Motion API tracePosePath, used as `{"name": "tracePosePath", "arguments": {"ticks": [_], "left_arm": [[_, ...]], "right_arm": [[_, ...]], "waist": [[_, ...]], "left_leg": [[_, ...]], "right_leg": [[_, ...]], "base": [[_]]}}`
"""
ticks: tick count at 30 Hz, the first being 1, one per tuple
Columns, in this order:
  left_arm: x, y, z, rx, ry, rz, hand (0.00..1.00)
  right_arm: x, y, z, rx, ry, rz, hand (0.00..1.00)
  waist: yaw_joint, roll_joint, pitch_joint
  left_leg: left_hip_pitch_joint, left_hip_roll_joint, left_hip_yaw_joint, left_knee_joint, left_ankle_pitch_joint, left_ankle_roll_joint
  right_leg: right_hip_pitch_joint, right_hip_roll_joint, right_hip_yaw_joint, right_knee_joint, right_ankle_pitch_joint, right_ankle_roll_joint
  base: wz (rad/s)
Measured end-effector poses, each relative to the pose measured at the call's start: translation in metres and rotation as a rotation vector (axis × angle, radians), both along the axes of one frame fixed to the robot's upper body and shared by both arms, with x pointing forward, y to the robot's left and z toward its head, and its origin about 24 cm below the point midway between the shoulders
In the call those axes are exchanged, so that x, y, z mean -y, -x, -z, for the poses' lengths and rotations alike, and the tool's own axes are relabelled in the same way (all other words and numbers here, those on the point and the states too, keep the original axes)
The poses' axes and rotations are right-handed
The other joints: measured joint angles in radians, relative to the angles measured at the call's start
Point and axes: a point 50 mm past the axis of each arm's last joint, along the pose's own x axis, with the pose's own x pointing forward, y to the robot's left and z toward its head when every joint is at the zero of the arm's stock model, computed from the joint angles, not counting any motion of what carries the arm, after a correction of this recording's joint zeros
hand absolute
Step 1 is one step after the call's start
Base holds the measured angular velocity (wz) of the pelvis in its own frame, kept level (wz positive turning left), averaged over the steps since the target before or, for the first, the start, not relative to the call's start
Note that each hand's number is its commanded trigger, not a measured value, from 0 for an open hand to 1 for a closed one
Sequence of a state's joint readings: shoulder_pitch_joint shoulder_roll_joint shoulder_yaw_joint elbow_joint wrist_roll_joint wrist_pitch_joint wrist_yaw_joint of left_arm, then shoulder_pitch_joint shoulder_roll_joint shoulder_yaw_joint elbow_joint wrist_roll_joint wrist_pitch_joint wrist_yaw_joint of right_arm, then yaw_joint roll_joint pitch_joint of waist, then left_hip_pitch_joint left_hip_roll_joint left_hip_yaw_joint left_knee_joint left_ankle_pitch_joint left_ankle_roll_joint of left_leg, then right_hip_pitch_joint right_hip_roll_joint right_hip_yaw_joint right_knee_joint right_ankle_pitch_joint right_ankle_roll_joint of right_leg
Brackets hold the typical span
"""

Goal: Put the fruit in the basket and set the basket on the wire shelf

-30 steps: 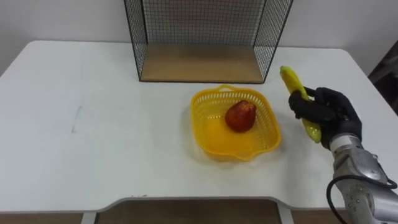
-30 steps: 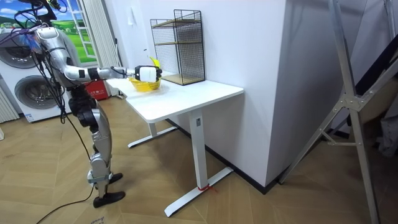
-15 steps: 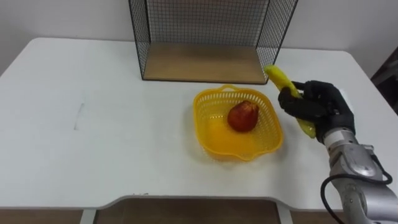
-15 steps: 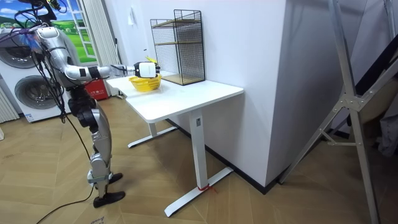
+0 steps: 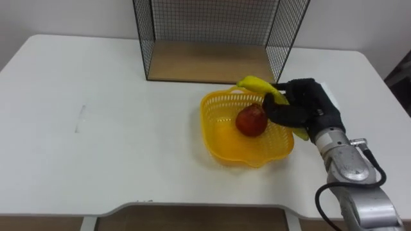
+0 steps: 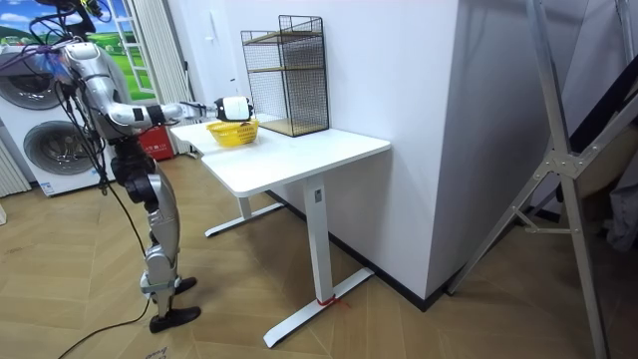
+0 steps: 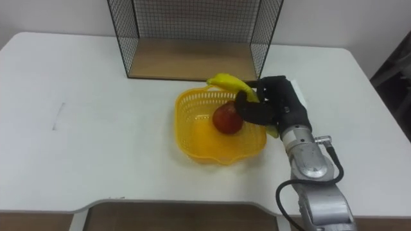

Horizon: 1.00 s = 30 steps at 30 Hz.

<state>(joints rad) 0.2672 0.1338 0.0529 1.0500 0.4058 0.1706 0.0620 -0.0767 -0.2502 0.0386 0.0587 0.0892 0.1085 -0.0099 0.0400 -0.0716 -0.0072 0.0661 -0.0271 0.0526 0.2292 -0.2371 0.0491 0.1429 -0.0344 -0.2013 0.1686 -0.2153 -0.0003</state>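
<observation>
The right hand comes in from the desk's near right corner. Its dark fingers are curled round a banana, pinching it about the middle. The hand hangs over the right rim of the yellow basket. The banana's free end sticks out toward the far left, above the middle of the basket's far rim and beyond the red fruit. Its other end shows under the hand, outside the basket's right wall. Whether the banana touches the rim cannot be told.

The red fruit lies inside the basket, toward its right side, close against the curled fingers. The basket stands on the white desk, a little right of the middle and about midway between the far edge and the near one. Just behind it, at the middle of the far edge, stands the wire shelf, with black mesh walls and a wooden bottom board. The basket's far rim is near the shelf's front but apart from it. A faint grey mark lies on the desk toward its left edge.

In the room view the robot stands upright at the desk's end on the room view's left, one arm stretched out level over the basket, with a washing machine behind it.
</observation>
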Motion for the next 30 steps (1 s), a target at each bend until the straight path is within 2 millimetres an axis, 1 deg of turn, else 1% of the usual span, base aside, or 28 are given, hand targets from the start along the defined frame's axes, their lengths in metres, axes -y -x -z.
{"name": "tracePosePath", "arguments": {"ticks": [1, 2, 5, 11, 16, 20, 30], "left_arm": [[0.000, 0.000, 0.000, -0.001, 0.000, 0.000, 0.00], [0.000, 0.001, 0.000, -0.002, 0.000, 0.000, 0.00], [0.001, 0.000, 0.000, -0.002, 0.002, 0.008, 0.00], [0.004, 0.005, 0.002, -0.029, 0.011, 0.031, 0.00], [0.005, 0.006, 0.002, -0.037, 0.014, 0.036, 0.00], [0.005, 0.006, 0.002, -0.035, 0.014, 0.039, 0.00], [0.006, 0.004, 0.002, -0.036, 0.015, 0.051, 0.00]], "right_arm": [[-0.002, 0.000, -0.002, 0.009, 0.000, -0.008, 0.14], [-0.006, 0.000, -0.006, 0.028, 0.000, -0.025, 0.00], [-0.009, 0.000, -0.009, 0.046, 0.006, -0.040, 0.00], [-0.014, 0.000, -0.008, 0.044, 0.002, -0.047, 0.00], [-0.014, 0.000, -0.008, 0.044, 0.005, -0.050, 0.00], [-0.014, 0.000, -0.008, 0.042, 0.007, -0.055, 0.00], [-0.014, 0.000, -0.007, 0.044, 0.009, -0.043, 0.00]], "waist": [[0.000, -0.001, 0.0002], [0.001, -0.002, 0.0006], [0.002, -0.002, 0.0012], [0.000, 0.006, 0.0071], [-0.001, 0.007, 0.0067], [-0.001, 0.008, 0.0045], [-0.005, 0.013, 0.0038]], "left_leg": [[0.000, 0.000, 0.000, 0.000, 0.000, 0.000], [0.001, 0.000, 0.000, -0.001, 0.000, 0.000], [0.004, 0.000, 0.000, -0.001, 0.000, 0.000], [0.006, 0.001, -0.001, -0.003, 0.000, 0.000], [0.004, 0.001, -0.001, -0.008, 0.000, 0.000], [0.006, 0.000, -0.001, -0.007, 0.000, 0.000], [0.006, 0.000, 0.000, -0.006, 0.000, 0.000]], "right_leg": [[0.000, 0.000, 0.000, 0.000, 0.000, 0.000], [0.001, 0.000, 0.000, -0.001, 0.000, 0.000], [0.004, 0.000, 0.000, -0.001, 0.000, 0.000], [0.006, 0.001, -0.002, 0.001, 0.000, 0.000], [0.005, 0.002, -0.002, 0.002, 0.000, 0.000], [0.002, 0.001, -0.002, 0.002, 0.000, 0.000], [0.000, 0.001, 0.004, 0.001, 0.000, 0.000]], "base": [[0.00], [0.00], [0.00], [0.00], [0.00], [0.00], [0.00]]}}
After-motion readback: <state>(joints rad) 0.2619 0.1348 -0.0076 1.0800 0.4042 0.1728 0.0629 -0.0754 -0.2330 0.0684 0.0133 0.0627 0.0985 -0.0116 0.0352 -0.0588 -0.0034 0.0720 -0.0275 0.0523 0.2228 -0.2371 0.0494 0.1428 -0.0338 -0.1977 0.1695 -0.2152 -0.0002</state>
